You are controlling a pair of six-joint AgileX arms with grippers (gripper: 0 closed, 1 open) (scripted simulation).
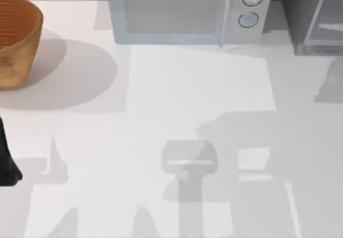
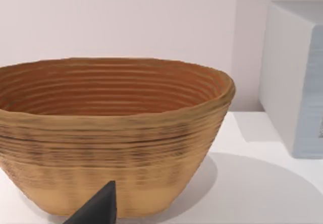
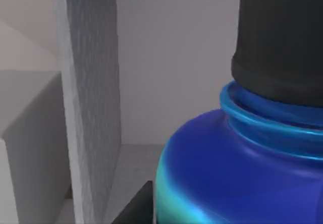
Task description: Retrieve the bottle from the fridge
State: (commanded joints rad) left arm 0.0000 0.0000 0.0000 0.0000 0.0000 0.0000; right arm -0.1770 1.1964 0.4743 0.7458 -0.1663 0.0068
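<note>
Blue-and-teal bottle point(image 3: 237, 173) with black cap point(image 3: 280, 37); ribbed tan basket point(image 2: 111, 133); pale grey microwave point(image 1: 177, 10); white table point(image 1: 177, 114).

A white table point(image 1: 161, 120) filled the top view, lit so that soft grey shadows fell across its near half and right side. A pale pinkish wall point(image 2: 126, 17) rose behind its far edge. At the far edge, near the middle, stood a wide pale microwave point(image 1: 182, 10) with two round knobs point(image 1: 251, 7). A ribbed wooden bowl point(image 1: 16, 39) sat at the far left corner, casting a broad round shadow.
</note>
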